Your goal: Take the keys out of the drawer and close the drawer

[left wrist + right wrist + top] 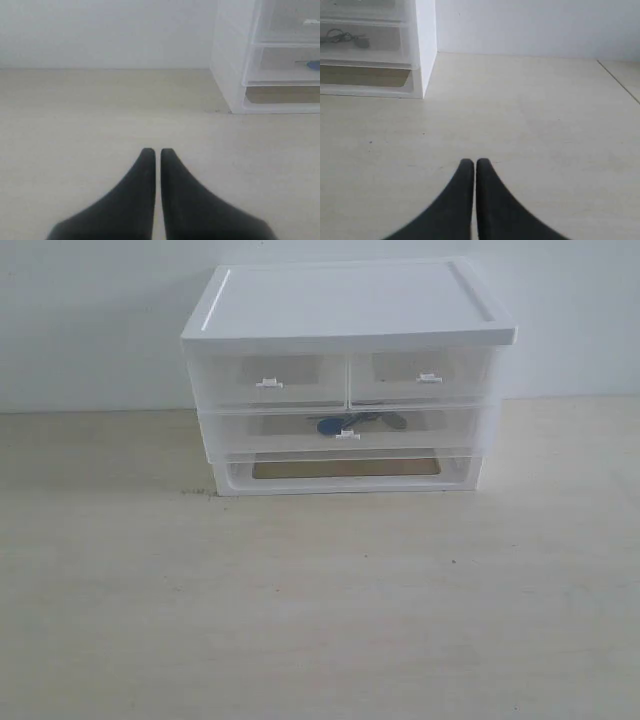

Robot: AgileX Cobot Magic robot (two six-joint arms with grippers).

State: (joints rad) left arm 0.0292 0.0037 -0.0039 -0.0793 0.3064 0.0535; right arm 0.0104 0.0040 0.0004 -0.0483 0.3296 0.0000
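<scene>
Pale tabletop [320, 620], left gripper [155, 152] clenched empty, right gripper [474, 162] likewise, both levelled low over it

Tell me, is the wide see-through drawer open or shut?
Shut: the wide translucent white plastic drawer sits flush with the white cabinet, grey keys inside.

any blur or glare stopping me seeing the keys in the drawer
Exterior view: flat, washed-out light, no glare; the bunch of grey metal keys with a blue tag shows hazily through the wide translucent white plastic drawer. Left wrist view: soft focus, black left gripper fuzzy-edged, keys nearly cut off at frame edge. Right wrist view: keys a dim grey smudge, black right gripper blurred.
</scene>
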